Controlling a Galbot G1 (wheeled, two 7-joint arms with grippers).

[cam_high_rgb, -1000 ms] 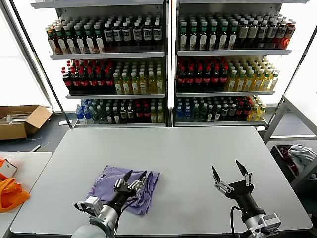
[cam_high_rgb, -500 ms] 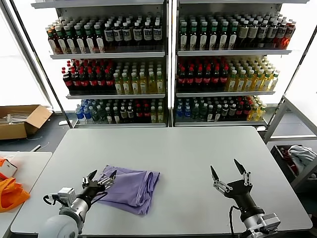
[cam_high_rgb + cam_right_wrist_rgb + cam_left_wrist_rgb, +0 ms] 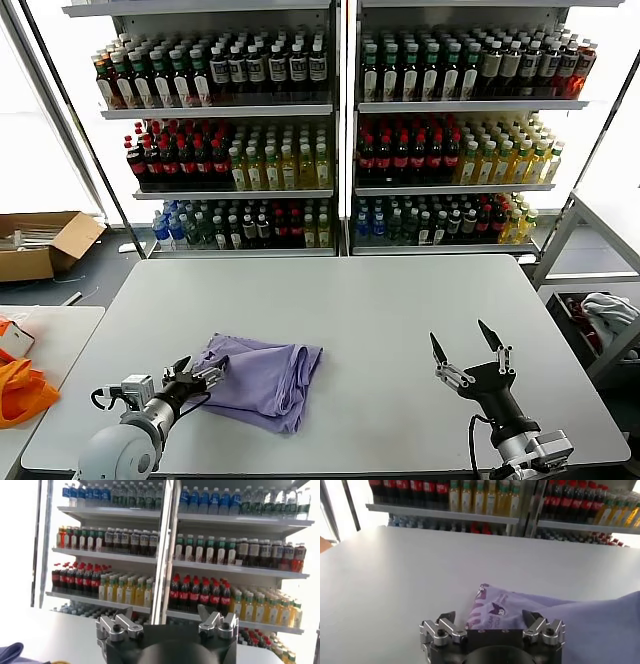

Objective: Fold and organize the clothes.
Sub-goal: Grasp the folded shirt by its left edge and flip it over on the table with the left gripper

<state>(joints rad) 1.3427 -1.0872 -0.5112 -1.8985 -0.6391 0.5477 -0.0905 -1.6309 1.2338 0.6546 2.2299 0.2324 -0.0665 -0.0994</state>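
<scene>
The lavender T-shirt (image 3: 262,377) lies folded into a small bundle on the grey table (image 3: 380,310), front left of centre. In the left wrist view the T-shirt (image 3: 530,611) shows its dark purple-and-white print. My left gripper (image 3: 201,372) is open and empty, low at the shirt's left edge, and in its own view (image 3: 489,617) the folded corner lies just beyond its jaws. My right gripper (image 3: 465,343) is open and empty, raised above the table's front right, and in its own view (image 3: 163,614) it points at the shelves.
Drink shelves (image 3: 340,130) stand behind the table. Orange fabric (image 3: 20,390) lies on a side table at the left. A cardboard box (image 3: 40,243) sits on the floor at far left. A white-grey cloth bundle (image 3: 608,315) rests at the right.
My left gripper has drawn back from on top of the shirt to its left edge and dropped lower. The shirt looks much the same. The right gripper has hardly moved.
</scene>
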